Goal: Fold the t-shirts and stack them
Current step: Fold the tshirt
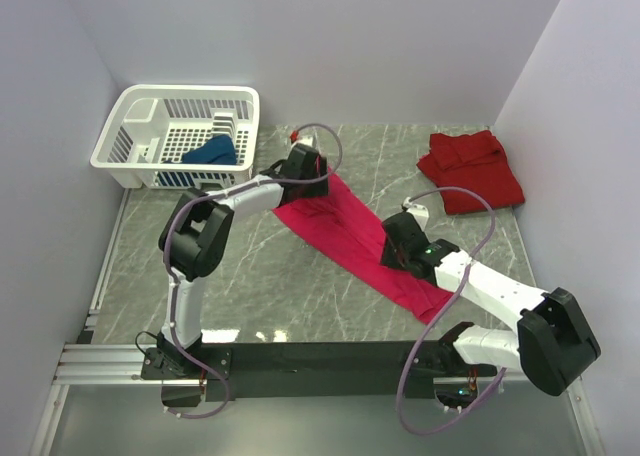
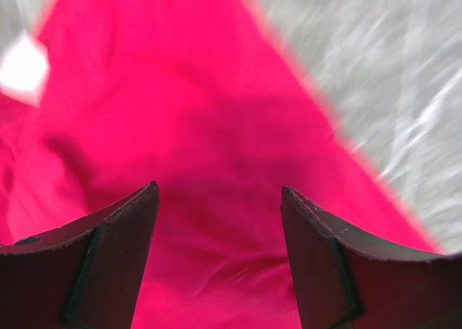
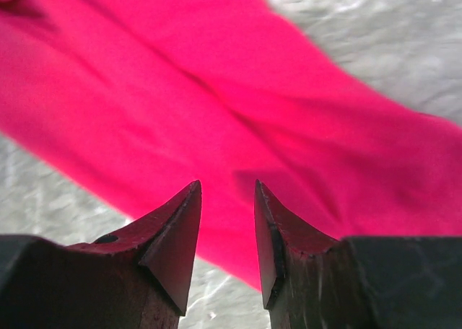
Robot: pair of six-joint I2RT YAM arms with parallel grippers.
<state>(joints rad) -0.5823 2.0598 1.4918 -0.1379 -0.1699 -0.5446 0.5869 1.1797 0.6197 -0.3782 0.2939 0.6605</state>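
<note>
Magenta t-shirt [image 1: 350, 241] lies on the bench [image 1: 250, 276] as a long, narrow band running diagonally away from the white lattice basket [image 1: 175, 126]. One end sits just off the basket's right-hand side, and the other is well apart from the basket, toward the arm bases. The cloth looks folded lengthwise rather than spread flat, with soft ridges and creases along it. A small white label [image 2: 22, 66] shows at the end nearest the basket.

The step in hand appears to be folding this shirt, which is already folded lengthwise into a band. The left gripper [image 2: 220, 221] hangs over the end nearest the basket, its fingers [image 2: 123, 228] spread wide with nothing between them. The right gripper [image 3: 227, 221] hangs over the half farther from the basket, its fingers [image 3: 177, 228] only a narrow gap apart and gripping no cloth.

Next, each gripper would probably need to come down, pinch an edge, and fold the band over without dragging it into a tighter rope.

The darker red t-shirt [image 1: 470, 166] lies folded into a compact packet well to the right of the basket. The dark blue t-shirt [image 1: 212, 153] sits inside the basket.
</note>
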